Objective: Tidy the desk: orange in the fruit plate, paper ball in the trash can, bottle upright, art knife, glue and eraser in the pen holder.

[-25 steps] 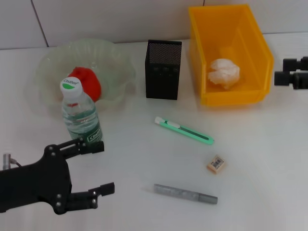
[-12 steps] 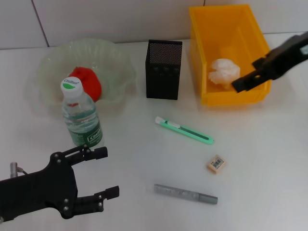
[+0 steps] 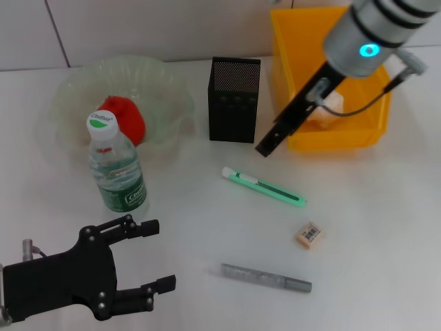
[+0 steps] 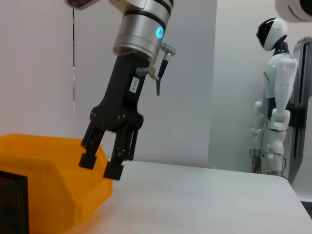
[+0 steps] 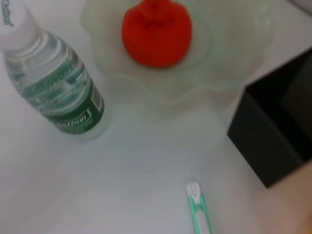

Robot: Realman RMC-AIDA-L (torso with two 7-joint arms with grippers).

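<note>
The orange (image 3: pixel 122 118) lies in the pale fruit plate (image 3: pixel 165 89). The water bottle (image 3: pixel 116 169) stands upright in front of the plate. The paper ball (image 3: pixel 336 105) lies in the yellow bin (image 3: pixel 344 140), mostly hidden behind my right arm. The green art knife (image 3: pixel 264 187), the eraser (image 3: pixel 309 235) and the grey glue stick (image 3: pixel 265 277) lie on the table. The black pen holder (image 3: pixel 234 100) stands at the back. My right gripper (image 3: pixel 266 147) hangs between pen holder and bin, above the knife, fingers wide apart and empty in the left wrist view (image 4: pixel 101 166). My left gripper (image 3: pixel 164 253) is open and empty, near the bottle.
The right wrist view shows the bottle (image 5: pixel 53 97), the orange (image 5: pixel 156 31), the plate (image 5: pixel 234 53), the pen holder (image 5: pixel 278 131) and the knife's tip (image 5: pixel 199 209). A white humanoid robot (image 4: pixel 273 97) stands beyond the table.
My right arm has swung from the right edge across the yellow bin to the gap between bin and pen holder. My left gripper has drawn back a little from the bottle.
</note>
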